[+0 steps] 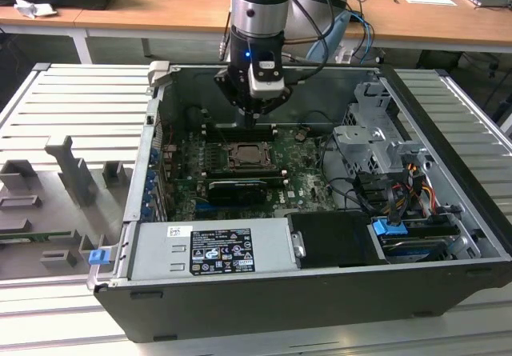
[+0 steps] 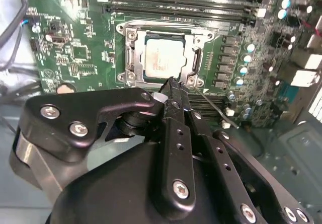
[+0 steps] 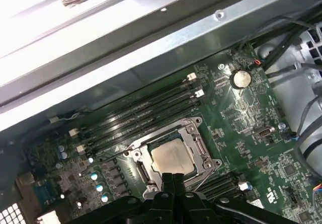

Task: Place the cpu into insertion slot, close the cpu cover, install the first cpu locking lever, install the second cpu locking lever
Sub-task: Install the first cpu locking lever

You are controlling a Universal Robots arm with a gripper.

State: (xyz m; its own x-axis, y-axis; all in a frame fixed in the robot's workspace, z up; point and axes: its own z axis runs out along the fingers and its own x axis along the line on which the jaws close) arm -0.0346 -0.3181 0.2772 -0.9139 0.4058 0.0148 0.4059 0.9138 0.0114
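The cpu lies flat in the insertion slot on the green board, its dull silver top showing. The cpu cover sits down around it as a silver frame. In both wrist views my gripper hangs just above the socket's edge, fingers pressed together with nothing between them. A thin metal lever sticks out from the socket corner beside the fingertips. In the first wrist view the cpu shows just beyond the gripper. From outside, the gripper points down over the socket inside the open case.
Long black memory slots run along one side of the socket. A black card lies on the near side, the power supply in front. The drive cage and cables crowd the exterior view's right. Case walls surround the board.
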